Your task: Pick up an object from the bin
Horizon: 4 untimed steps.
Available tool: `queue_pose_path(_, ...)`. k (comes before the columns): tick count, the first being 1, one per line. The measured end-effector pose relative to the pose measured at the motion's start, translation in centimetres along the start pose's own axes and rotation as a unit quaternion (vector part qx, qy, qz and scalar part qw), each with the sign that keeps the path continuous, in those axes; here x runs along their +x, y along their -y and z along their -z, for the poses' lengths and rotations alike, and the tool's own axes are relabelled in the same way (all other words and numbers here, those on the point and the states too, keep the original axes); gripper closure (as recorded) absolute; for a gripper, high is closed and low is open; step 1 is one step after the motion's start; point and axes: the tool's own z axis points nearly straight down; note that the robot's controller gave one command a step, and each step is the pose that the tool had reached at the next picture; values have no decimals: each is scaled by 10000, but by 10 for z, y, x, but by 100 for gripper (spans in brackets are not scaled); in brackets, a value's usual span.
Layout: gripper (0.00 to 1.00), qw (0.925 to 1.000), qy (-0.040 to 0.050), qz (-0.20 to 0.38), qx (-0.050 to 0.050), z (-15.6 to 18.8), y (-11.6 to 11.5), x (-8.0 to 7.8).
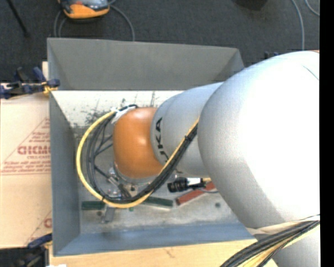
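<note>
Probably the thin dark-green strip (157,203) on the near floor of the bin (64,171), just beside the end effector (111,198), is light, stiff and flat, best pinched across its width; the orange wrist cover (134,143) and cables (82,149) hide its middle, and I cannot tell whether the end effector is open or holding anything.

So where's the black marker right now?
The black marker lies near the bin's front wall, right of centre in the camera view, beside the arm, red stick just below, green strip to its left.
</note>
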Motion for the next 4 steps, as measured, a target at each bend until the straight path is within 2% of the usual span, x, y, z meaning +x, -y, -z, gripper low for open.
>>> queue_pose_path(1, 100, 9932, -4, 1167, -8, -8, -1, -23)
queue_pose_path(3, 100, 9932, -26, 1163, -3, -4, -1, -22)
queue_pose_path(4, 100, 9932, -57, 1161, 10, 15, 0, -20)
